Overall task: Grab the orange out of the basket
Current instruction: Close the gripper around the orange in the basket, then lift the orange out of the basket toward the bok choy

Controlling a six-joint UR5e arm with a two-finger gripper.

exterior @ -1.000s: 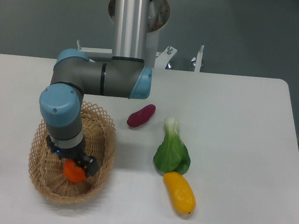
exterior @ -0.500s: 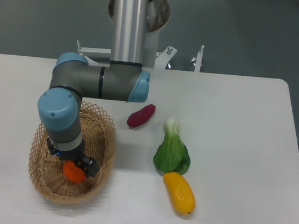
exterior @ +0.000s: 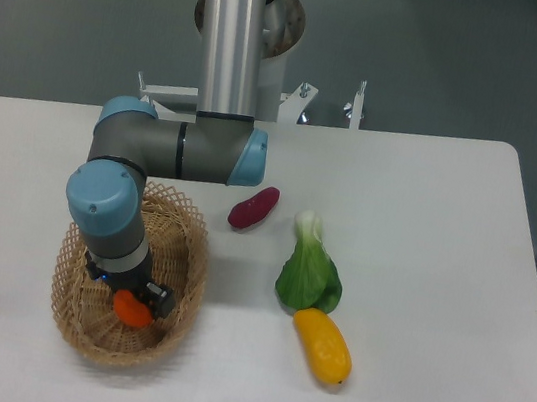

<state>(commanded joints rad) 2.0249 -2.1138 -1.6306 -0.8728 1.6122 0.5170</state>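
The orange lies inside the tan wicker basket at the table's front left. My gripper reaches down into the basket, right over the orange. The black fingers sit around the fruit, and the wrist hides most of them. Only the lower part of the orange shows. I cannot tell whether the fingers press on the orange or stand open around it.
A purple sweet potato lies right of the basket. A green bok choy lies further right, with a yellow mango-like fruit in front of it. The arm's forearm spans above the basket's back rim.
The wrist has shifted slightly down into the basket. The orange stays at about the same spot in the basket.
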